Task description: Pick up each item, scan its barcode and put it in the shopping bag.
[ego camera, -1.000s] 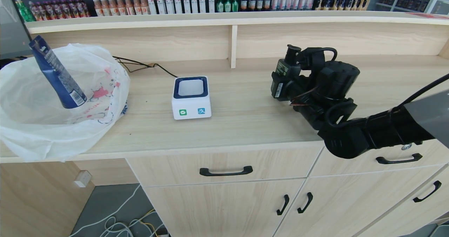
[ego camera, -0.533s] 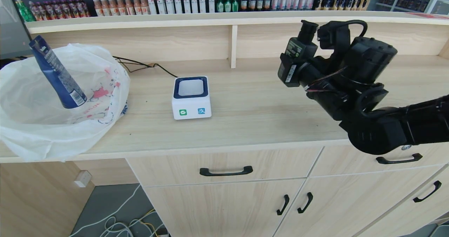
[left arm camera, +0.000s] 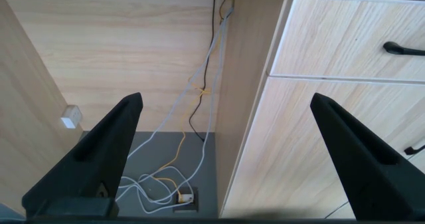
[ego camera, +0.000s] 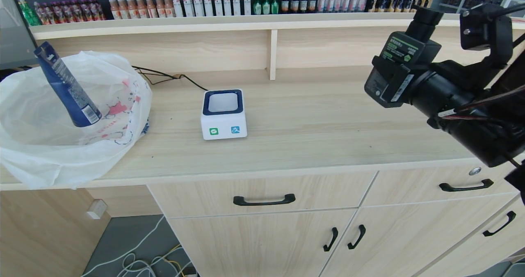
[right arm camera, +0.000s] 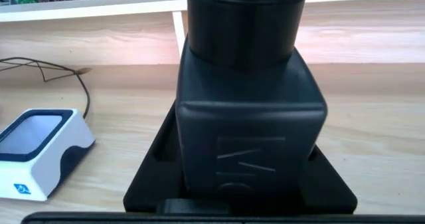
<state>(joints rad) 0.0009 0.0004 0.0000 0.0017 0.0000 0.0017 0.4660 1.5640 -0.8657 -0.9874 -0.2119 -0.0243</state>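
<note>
At the upper right of the head view, the right jaws are gripping a black bottle point(ego camera: 397, 71), holding it above the tabletop point(ego camera: 311, 125). The scanner point(ego camera: 223, 115) is sitting at centre, well apart from it. At the left, the shopping bag point(ego camera: 49, 149) is holding a tilted blue tube point(ego camera: 67, 86). The left jaws are standing wide open.

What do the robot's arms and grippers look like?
The right arm is black and chunky with rounded joints, and thin red and white wires run along it. The left gripper has two black, wedge-shaped fingers.
</note>
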